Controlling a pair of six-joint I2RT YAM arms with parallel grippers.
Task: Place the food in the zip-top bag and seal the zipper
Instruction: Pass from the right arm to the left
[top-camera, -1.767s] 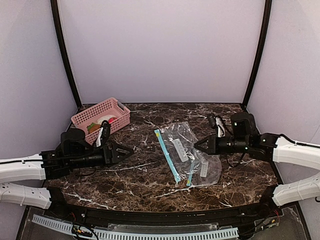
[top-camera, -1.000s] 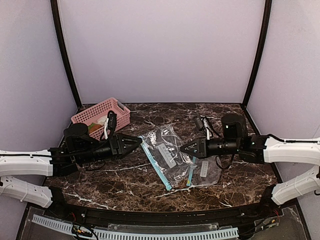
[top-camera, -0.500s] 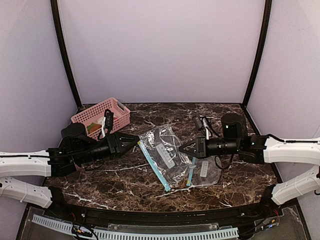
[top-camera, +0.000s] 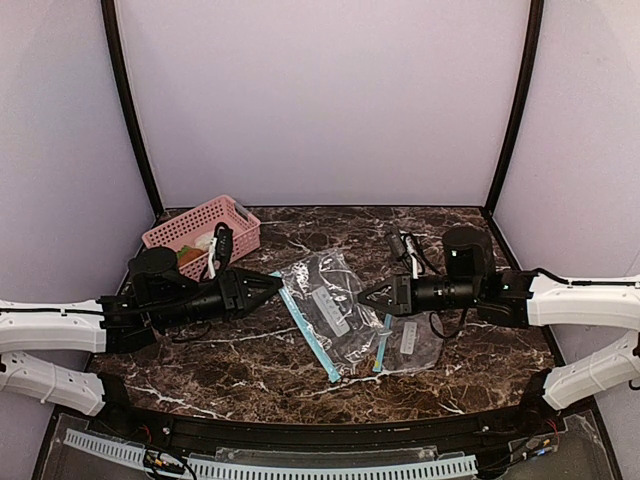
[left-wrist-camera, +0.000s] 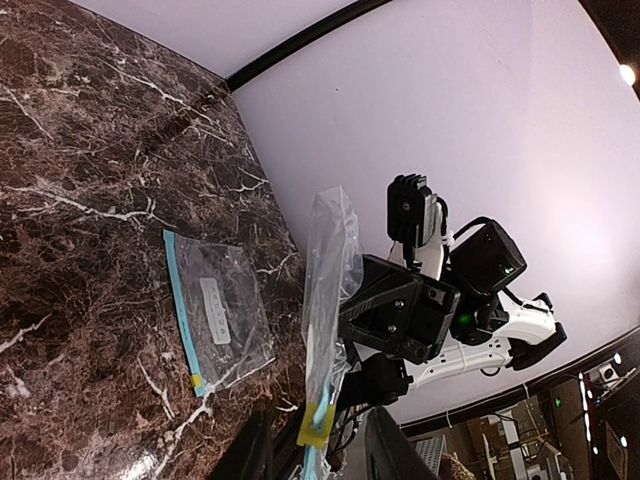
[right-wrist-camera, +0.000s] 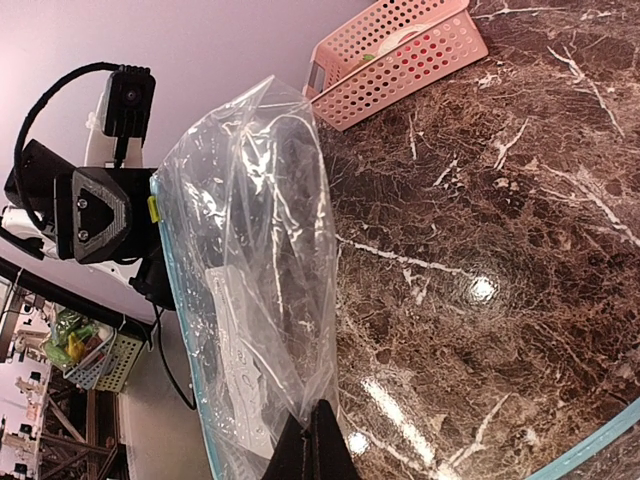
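Observation:
A clear zip-top bag (top-camera: 322, 300) with a blue zipper strip is held up off the marble table. My right gripper (top-camera: 362, 297) is shut on its thin plastic edge, as the right wrist view (right-wrist-camera: 315, 445) shows, and the bag (right-wrist-camera: 250, 270) stands up in front of it. My left gripper (top-camera: 273, 285) is open, and the zipper end with its yellow tab (left-wrist-camera: 318, 430) lies between its fingers (left-wrist-camera: 385, 450). The food sits in the pink basket (top-camera: 236, 222) at the back left. I see a brown piece (top-camera: 187, 256) and a whitish piece (top-camera: 208, 240); the rest is hidden.
A second clear zip-top bag (top-camera: 410, 340) lies flat on the table under the right arm. It also shows in the left wrist view (left-wrist-camera: 215, 310). The basket also shows in the right wrist view (right-wrist-camera: 400, 55). Purple walls enclose the table on three sides.
My right gripper moved left, taking the bag with it and raising its edge. My left gripper moved right to the zipper's far end. Little has moved in the last half second.

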